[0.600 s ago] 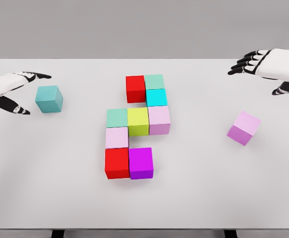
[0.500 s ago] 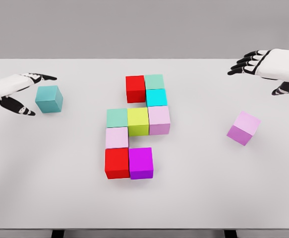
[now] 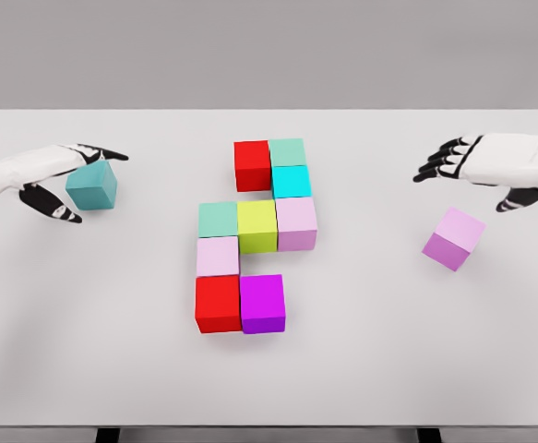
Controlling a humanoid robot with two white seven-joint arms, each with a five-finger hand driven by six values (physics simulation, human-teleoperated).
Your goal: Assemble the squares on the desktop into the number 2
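Grey wall backed a plain white tabletop (image 3: 84,351). Nine coloured cubes (image 3: 257,226) sat joined mid-table, their run stretching near to far. Left hand (image 3: 52,175), fingers spread, flanked a teal cube (image 3: 91,185); right hand (image 3: 490,166), fingers loosely splayed, hovered just beyond a skewed lilac cube (image 3: 454,238).

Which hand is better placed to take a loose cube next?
Probably the left hand: its open fingers already sit on both sides of the teal cube. The right hand hovers open behind the pink cube, apart from it.
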